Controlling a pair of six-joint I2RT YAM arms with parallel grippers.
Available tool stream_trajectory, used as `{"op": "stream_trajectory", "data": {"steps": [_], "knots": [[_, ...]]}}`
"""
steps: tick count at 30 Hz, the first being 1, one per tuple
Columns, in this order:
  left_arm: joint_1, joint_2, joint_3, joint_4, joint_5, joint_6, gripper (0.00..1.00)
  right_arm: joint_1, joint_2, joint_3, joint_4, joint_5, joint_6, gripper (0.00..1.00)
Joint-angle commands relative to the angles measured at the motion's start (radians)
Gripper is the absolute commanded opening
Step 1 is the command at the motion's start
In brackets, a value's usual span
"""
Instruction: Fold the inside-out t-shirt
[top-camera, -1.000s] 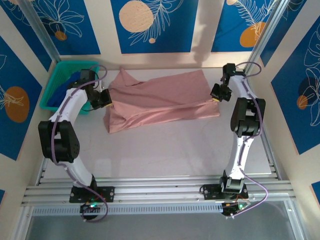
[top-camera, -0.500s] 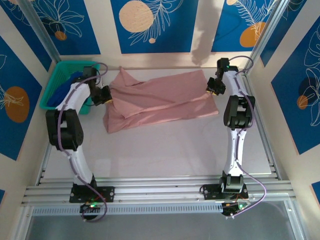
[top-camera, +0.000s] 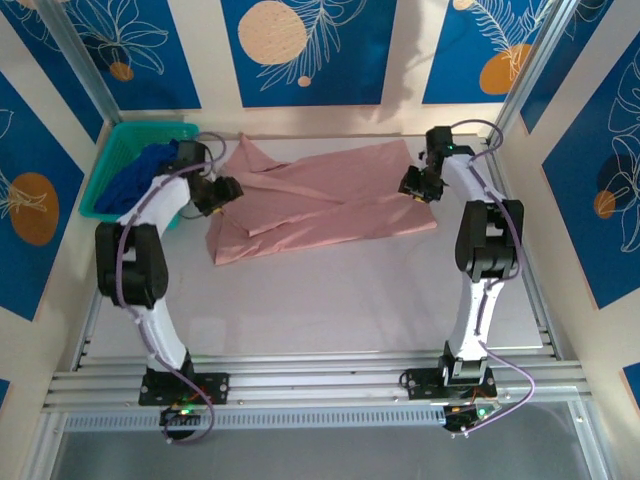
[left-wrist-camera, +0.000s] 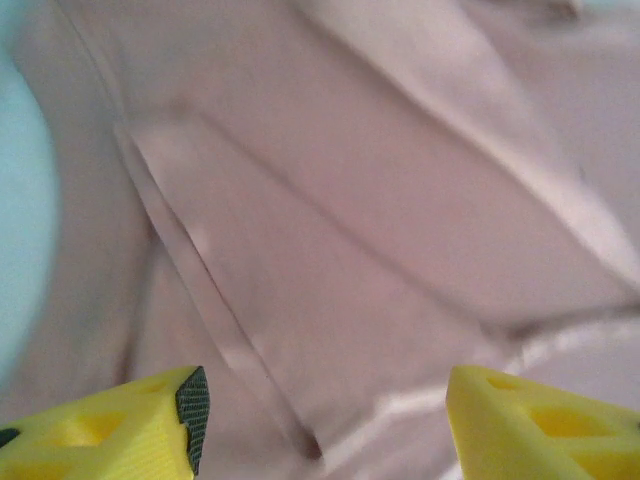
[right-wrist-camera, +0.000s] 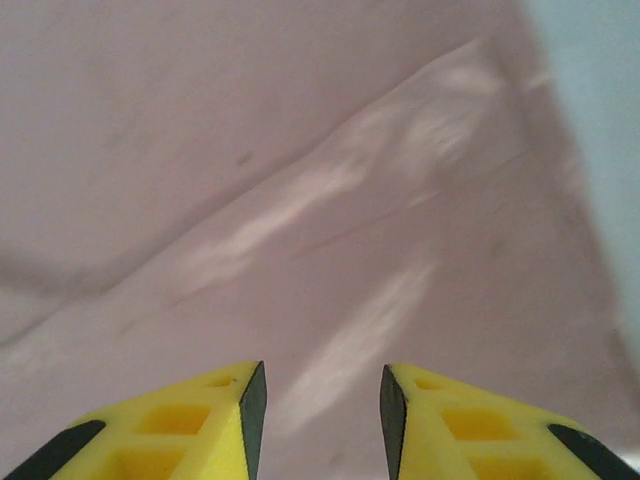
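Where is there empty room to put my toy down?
The table's near half, from the t-shirt to the near edge, is bare. The far side is crowded: left tool and right tool at the shirt's ends, teal basket with a dark blue garment.

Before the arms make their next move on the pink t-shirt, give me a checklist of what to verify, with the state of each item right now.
1. Left gripper has its jaws wide apart with no cloth between them: ok.
2. Right gripper has its jaws apart, with a narrower gap and nothing pinched: ok.
3. Dusty-pink cotton t-shirt lies wholly on the grey table: ok.
4. Shirt lies flat and smooth: not ok, layers overlap in diagonal creases.
5. Dark blue garment sits in the teal plastic basket, apart from the shirt: ok.
6. Which face of the shirt is up: cannot tell.
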Motion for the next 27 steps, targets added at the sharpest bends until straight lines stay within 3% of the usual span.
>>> {"op": "stream_trajectory", "data": {"steps": [1,9,13,23,27], "knots": [[-0.071,-0.038,-0.112,0.066,-0.036,0.024,0.65,0.044,-0.082,-0.079,0.083,-0.053,0.004,0.38],[-0.114,0.068,-0.109,0.075,-0.079,0.065,0.65,0.057,-0.123,-0.150,0.102,-0.089,0.014,0.38],[-0.122,0.125,-0.055,0.070,-0.057,0.069,0.59,0.058,-0.128,-0.167,0.110,-0.091,0.014,0.38],[-0.126,0.182,0.012,0.057,-0.051,0.074,0.18,0.055,-0.128,-0.181,0.117,-0.090,0.012,0.38],[-0.125,0.223,0.095,0.036,-0.052,0.084,0.06,0.054,-0.127,-0.181,0.115,-0.091,0.011,0.38]]}}
